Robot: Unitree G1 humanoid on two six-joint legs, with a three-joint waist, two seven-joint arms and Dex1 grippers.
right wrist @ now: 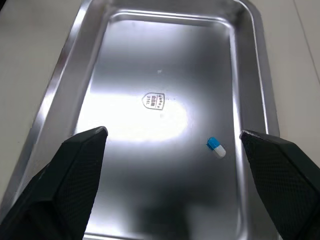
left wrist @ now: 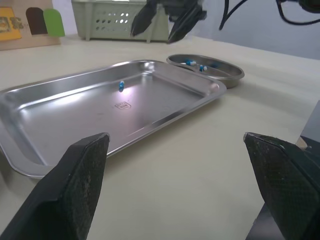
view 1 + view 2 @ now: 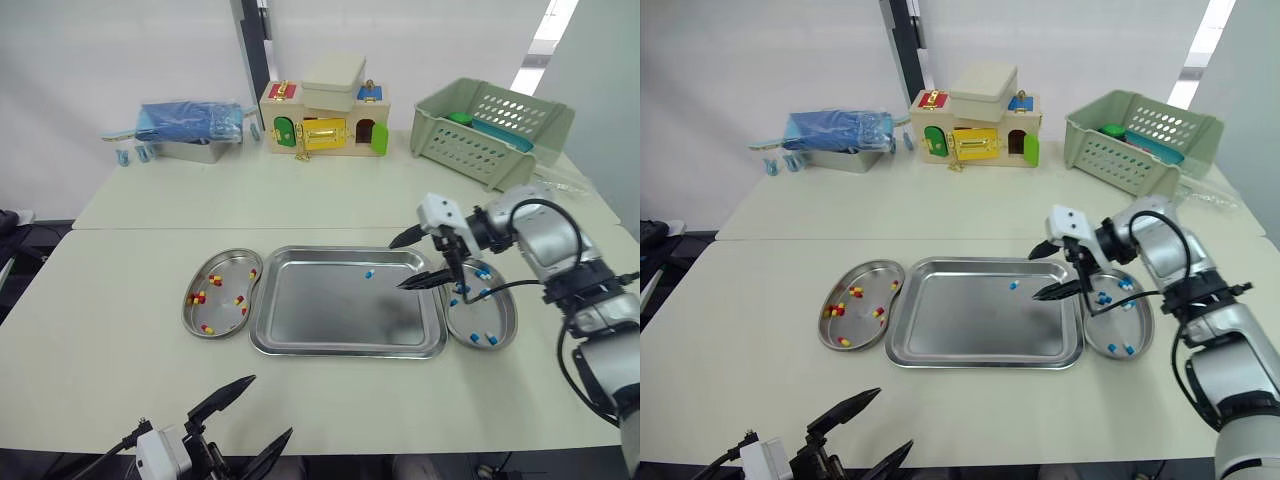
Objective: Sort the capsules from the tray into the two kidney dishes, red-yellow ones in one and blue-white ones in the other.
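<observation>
On the pale worktop (image 3: pixel 100 340), the left end effector (image 3: pixel 272 405) hangs wide open, the left dish (image 3: pixel 187 310) of red-yellow capsules (image 3: pixel 200 297) beyond it. One blue-white capsule (image 3: pixel 369 272) lies in the tray (image 3: pixel 345 350), just left of the wide-open right end effector (image 3: pixel 396 265). I think it should come down over the capsule, pinch softly, then carry it to the right dish (image 3: pixel 512 320) beside it.

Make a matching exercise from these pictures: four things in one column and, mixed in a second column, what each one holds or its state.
1 tray
2 left dish
3 right dish
4 right end effector

a holds several blue-white capsules
b open, above the tray
c holds one blue-white capsule
d holds red-yellow capsules

Pairs: 1-c, 2-d, 3-a, 4-b
</observation>
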